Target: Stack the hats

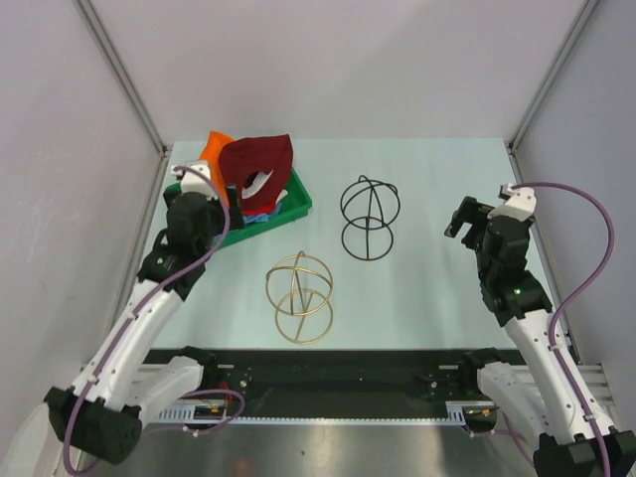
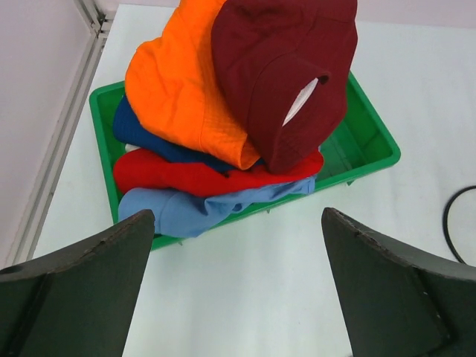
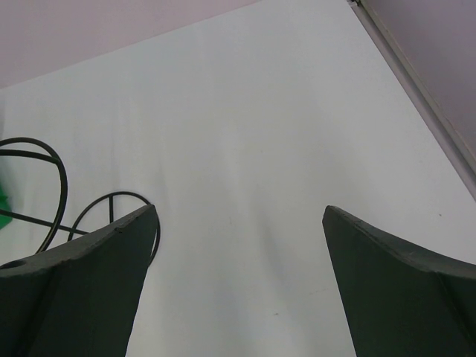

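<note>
Several hats lie heaped in a green tray (image 2: 366,141) at the table's back left. The maroon hat (image 2: 282,82) is on top, over the orange hat (image 2: 178,89). Below are a navy hat (image 2: 134,128), a red hat (image 2: 190,177) and a light blue hat (image 2: 182,212). In the top view the maroon hat (image 1: 260,159) and the orange hat (image 1: 214,149) show. No beige hat shows. My left gripper (image 2: 236,216) is open and empty, just in front of the tray (image 1: 298,202). My right gripper (image 3: 239,212) is open and empty over bare table at the right.
A black wire globe (image 1: 370,217) stands at mid table; part of it shows in the right wrist view (image 3: 62,178). A gold wire globe (image 1: 300,298) stands nearer the front. Grey walls close the left, back and right sides.
</note>
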Available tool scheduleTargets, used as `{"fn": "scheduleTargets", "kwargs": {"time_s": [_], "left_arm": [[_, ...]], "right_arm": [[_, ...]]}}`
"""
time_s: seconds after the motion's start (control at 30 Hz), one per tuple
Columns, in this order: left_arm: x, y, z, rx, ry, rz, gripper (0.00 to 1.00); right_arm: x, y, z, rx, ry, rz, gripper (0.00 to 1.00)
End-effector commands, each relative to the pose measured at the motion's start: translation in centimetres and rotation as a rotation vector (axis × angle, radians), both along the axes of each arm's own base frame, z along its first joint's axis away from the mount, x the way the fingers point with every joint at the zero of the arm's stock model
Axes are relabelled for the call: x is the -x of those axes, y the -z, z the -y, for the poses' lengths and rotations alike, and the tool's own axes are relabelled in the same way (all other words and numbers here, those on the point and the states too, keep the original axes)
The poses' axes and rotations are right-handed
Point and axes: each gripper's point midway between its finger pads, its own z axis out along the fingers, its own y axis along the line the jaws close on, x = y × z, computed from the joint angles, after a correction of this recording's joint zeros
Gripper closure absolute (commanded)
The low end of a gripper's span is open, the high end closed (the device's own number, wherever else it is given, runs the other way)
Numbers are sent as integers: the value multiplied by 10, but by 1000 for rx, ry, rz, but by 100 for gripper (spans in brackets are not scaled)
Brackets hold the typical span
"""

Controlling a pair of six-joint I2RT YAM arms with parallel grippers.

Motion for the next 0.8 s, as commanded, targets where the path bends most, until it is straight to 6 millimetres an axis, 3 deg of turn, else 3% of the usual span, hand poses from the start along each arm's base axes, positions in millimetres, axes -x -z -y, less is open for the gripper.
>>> {"fn": "scheduleTargets", "kwargs": {"time_s": [0.0,0.07,0.1,0.17,0.23,0.27,0.37,0.53,0.77], "left_arm": [[-28,-15,6,-62,5,-17,0],[-42,-25,13,-62,16,-17,0],[-54,-11,18,-80,29,-65,0],[-68,-14,23,-91,42,-77,0],[-83,3,32,-115,78,-137,0],[-91,-4,35,-115,92,-129,0],[-107,5,42,-159,125,-186,0],[-128,33,30,-222,113,-268,0],[-143,73,17,-266,104,-359,3]], "right_arm": [[-5,-9,-1,-10,5,41,0],[-7,-4,-2,-12,-2,29,0],[-8,-3,-2,-11,-2,26,0],[-9,0,-4,-10,-9,15,0],[-10,0,-5,-14,-11,11,0],[-10,0,-5,-15,-14,9,0],[-10,0,-7,-22,-23,10,0],[-10,-3,-9,-35,-37,18,0],[-4,-15,-11,-62,-41,20,0]]}}
